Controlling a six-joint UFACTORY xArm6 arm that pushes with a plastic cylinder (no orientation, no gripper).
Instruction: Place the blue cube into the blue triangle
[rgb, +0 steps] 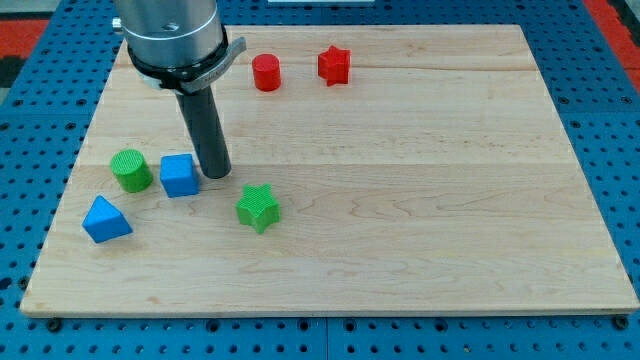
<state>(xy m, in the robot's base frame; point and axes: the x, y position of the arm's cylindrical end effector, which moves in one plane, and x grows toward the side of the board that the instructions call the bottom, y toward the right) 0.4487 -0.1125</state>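
Trouble is looking likeliest from the angle of contact. The rod's tip (214, 174) is sitting just beside the blue cube (179, 175), on the side of the cube facing the view's right, touching it or very nearly — I can't tell which. There is no pincer on this arm to be spread or pressed together, only that bare rod.

The blue triangle (105, 219) is lying below the cube and toward the view's left, near but apart from it. The green cylinder (131, 170) is standing close to the cube on its far side from the tip, directly in the line of a straight sideways shove. Pushing flat across would, I judge, be driving the cube into that cylinder rather than down to the triangle — or spinning it off the rod if the contact is off-centre.

The green star (259, 207), below the cube toward the view's right, and the red cylinder (266, 73) and red star (334, 65), well above the cube on the worktop (420, 200), are looking out of harm's way.
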